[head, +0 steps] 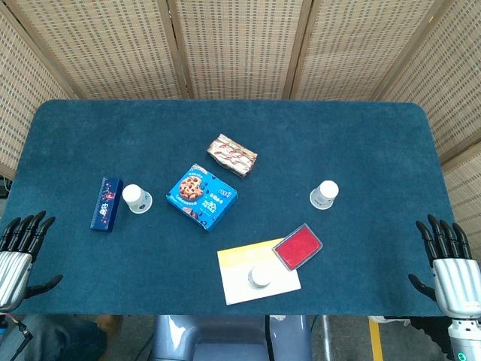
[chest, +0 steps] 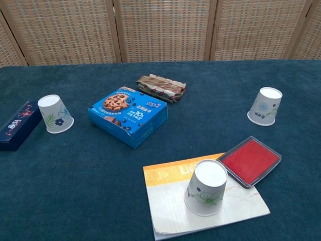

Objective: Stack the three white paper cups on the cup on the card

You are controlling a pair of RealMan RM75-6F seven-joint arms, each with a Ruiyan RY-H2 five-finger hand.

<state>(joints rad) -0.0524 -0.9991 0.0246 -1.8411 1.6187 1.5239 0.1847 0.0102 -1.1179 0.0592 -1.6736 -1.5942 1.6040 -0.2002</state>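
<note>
Evidently no stacking has been begun: nearest, the card cup [chest: 206, 187] is seen upside down on the card [chest: 170, 213], with the left hand [head: 20, 248] at 8 o'clock and the right hand [head: 451, 259] at 4 o'clock, both empty, fingers spread. Farther off, only two loose cups are seen, the left cup [chest: 55, 114] at 10 o'clock and the right cup [chest: 266, 106] at 2 o'clock. One of these must next be reached and gripped, judging by the layout.
</note>
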